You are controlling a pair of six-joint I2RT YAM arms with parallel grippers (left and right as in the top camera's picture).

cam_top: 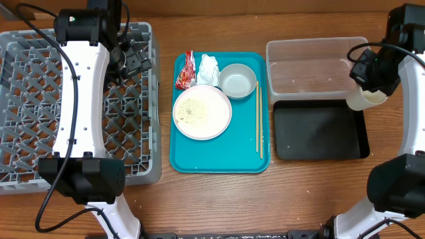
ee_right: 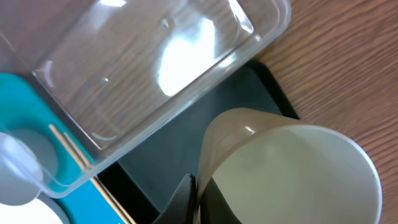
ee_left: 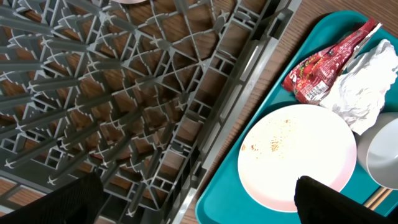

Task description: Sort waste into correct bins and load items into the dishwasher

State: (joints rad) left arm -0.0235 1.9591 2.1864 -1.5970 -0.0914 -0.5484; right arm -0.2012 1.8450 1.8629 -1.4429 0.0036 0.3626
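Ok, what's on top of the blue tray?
A red wrapper, a crumpled tissue, a plate with food grains, a bowl and chopsticks. Whatever lies under the dishes is hidden.

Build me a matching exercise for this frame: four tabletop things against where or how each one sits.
Things: 1 plate; 2 chopsticks; 3 small cup; 4 red wrapper.
States: A pinched by the right gripper; B beside the tissue; C dusted with food grains; D along the teal tray edge nearest the clear tub.
Pairs: 1-C, 2-D, 3-A, 4-B.
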